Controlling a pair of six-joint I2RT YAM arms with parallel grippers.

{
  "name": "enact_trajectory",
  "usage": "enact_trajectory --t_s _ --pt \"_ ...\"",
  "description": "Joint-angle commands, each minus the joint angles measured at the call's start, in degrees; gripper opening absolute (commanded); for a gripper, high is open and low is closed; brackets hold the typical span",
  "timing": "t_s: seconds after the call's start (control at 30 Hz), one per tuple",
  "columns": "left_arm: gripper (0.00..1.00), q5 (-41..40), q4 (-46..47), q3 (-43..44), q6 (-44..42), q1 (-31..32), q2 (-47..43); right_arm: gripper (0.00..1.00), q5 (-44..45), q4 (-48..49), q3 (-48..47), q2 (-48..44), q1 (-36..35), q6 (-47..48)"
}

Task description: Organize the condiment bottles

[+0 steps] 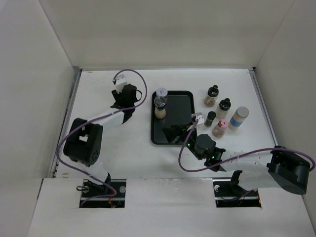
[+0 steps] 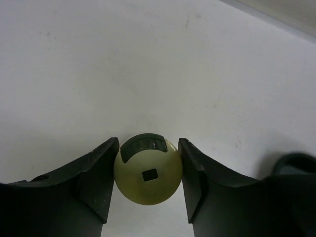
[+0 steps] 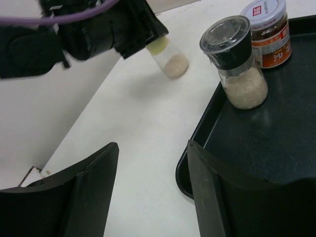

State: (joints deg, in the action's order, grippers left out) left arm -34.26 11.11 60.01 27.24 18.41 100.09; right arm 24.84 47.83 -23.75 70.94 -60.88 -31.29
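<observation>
My left gripper [image 1: 124, 101] [image 2: 148, 143] is shut on the yellow cap [image 2: 148, 173] of a small clear bottle [image 3: 169, 58] of pale powder, left of the black tray [image 1: 173, 136]. The bottle hangs tilted and is hidden under the gripper in the top view. A black-capped grinder [image 1: 159, 106] [image 3: 238, 64] and a red-labelled jar [image 1: 161, 94] [image 3: 269, 29] stand in the tray's far left corner. My right gripper [image 1: 186, 132] [image 3: 153, 145] is open and empty over the tray's near edge. Right of the tray stand three dark-capped bottles [image 1: 211, 95], a pink-capped one [image 1: 220, 128] and a white cylinder with a blue band [image 1: 239, 117].
White walls close in the table [image 1: 113, 158] on the left, back and right. The tray's raised rim [image 3: 185, 173] lies well below my right gripper.
</observation>
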Motion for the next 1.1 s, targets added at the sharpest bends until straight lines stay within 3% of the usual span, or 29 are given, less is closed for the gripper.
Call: enact_trajectory --t_s 0.0,0.2,0.3,0.47,0.6,0.93,1.0,1.07 --pt "0.26 -3.88 2.6 -6.12 0.53 6.57 -11.57 0.66 0.64 1.65 -0.95 -2.03 -0.07 0.17" --pt "0.25 -4.67 0.4 -15.35 1.67 16.5 -27.04 0.69 2.67 1.74 0.19 -3.35 0.81 -0.35" --pt "0.25 -2.84 -2.49 -14.66 2.54 20.64 -28.29 0.68 5.38 2.52 1.5 -4.83 1.6 -0.35" --pt "0.25 0.25 -1.81 -13.08 6.33 27.93 -23.99 0.68 9.69 3.14 6.34 -13.17 5.9 -1.67" --pt "0.25 0.69 -0.22 -10.18 6.15 30.05 -18.02 0.68 9.79 2.27 8.54 -16.97 10.21 -4.3" --pt "0.27 -0.9 3.21 -7.27 4.22 30.41 -7.99 0.69 7.41 1.91 6.43 -12.93 9.16 -4.31" --pt "0.33 -1.68 3.56 -6.84 3.0 30.67 -6.85 0.74 7.33 2.0 6.43 -12.93 9.07 -4.22" --pt "0.46 -3.87 4.09 -6.83 1.85 31.2 -6.32 0.79 7.41 2.0 6.52 -13.1 9.07 -4.13"
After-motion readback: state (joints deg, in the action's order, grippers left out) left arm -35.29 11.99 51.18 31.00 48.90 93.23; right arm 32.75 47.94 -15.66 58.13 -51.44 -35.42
